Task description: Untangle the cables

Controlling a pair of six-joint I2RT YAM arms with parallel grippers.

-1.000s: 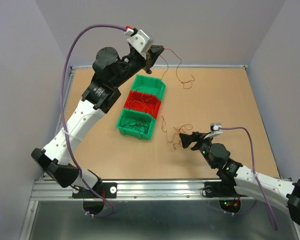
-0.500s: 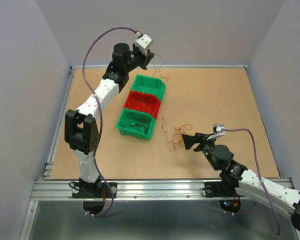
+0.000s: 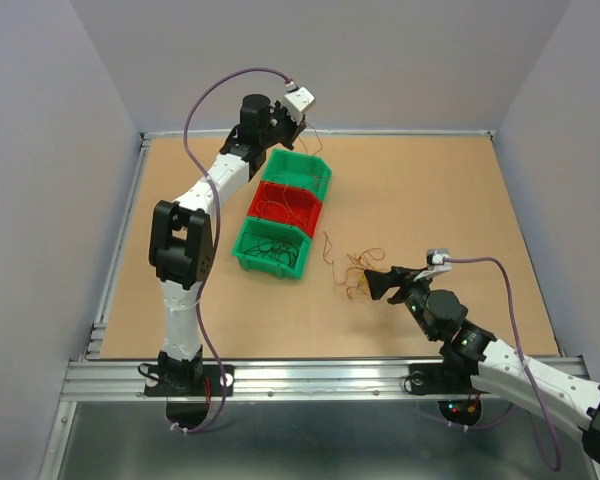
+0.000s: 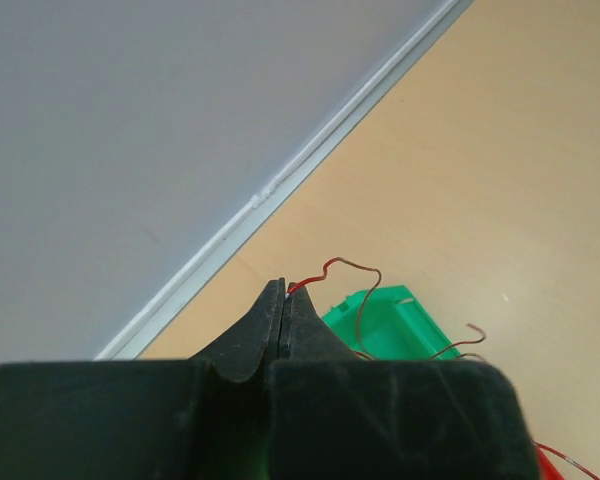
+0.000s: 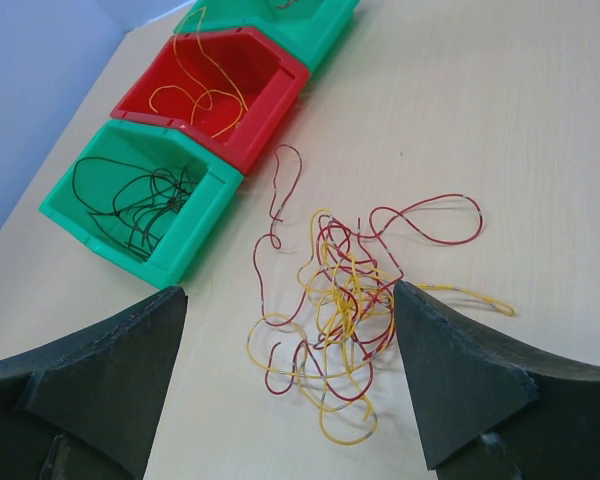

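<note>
The left tool [image 4: 284,300], clamped on one red cable [image 4: 332,268], holds it above the far green bin [image 3: 298,171] for sorting, while the right tool [image 5: 290,375], fingers spread wide and empty, faces the remaining tangle [image 5: 348,300] on the worktop [image 3: 430,190].

No legible text or markings anywhere.

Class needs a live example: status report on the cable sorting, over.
Left gripper shut on red wire above far green bin. Right gripper open over tangle on table. Nothing blocking.
</note>
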